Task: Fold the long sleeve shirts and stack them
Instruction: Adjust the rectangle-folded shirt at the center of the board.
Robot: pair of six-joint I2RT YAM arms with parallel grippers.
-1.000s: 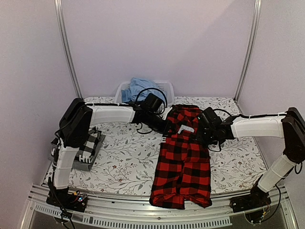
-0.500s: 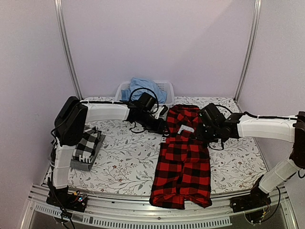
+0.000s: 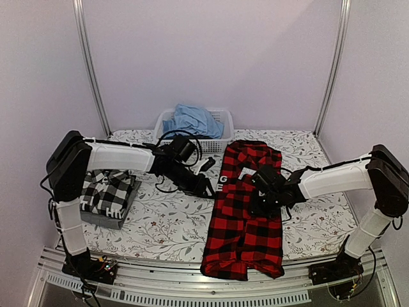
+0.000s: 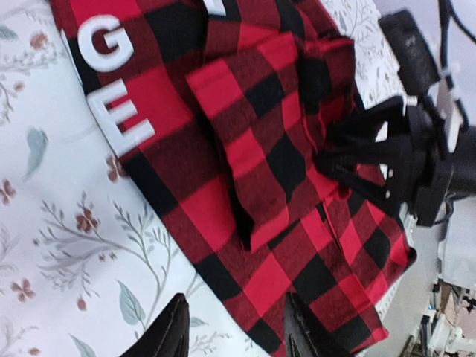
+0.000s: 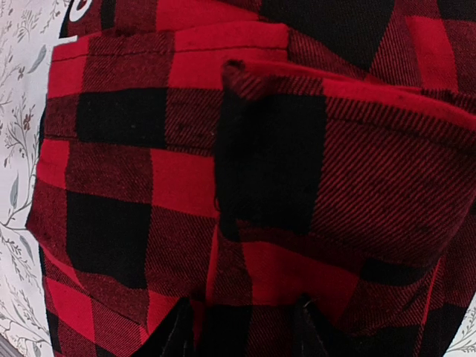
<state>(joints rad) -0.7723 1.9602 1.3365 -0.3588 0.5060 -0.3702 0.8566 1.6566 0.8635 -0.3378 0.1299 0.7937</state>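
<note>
The red-and-black flannel shirt [image 3: 246, 217] lies as a long strip on the table, its lower end hanging over the front edge. It has white letters [image 4: 111, 74] near its left edge. My left gripper [image 3: 208, 190] is open and empty, low over the shirt's left edge [image 4: 236, 331]. My right gripper [image 3: 259, 203] is open and empty, close above the shirt's middle [image 5: 242, 335], near a folded sleeve [image 5: 335, 163]. A folded black-and-white check shirt [image 3: 105, 192] lies on a dark grey one [image 3: 108, 220] at the left.
A white basket [image 3: 220, 118] holding blue cloth [image 3: 192, 119] stands at the back. The table has a floral cover [image 3: 172, 217]. Metal rails run along the front edge [image 3: 192, 281]. The right gripper also shows in the left wrist view [image 4: 372, 163].
Both grippers have moved nearer along the shirt, from its upper part to its middle. The left arm has swung back to the left. The shirt lies as before.
</note>
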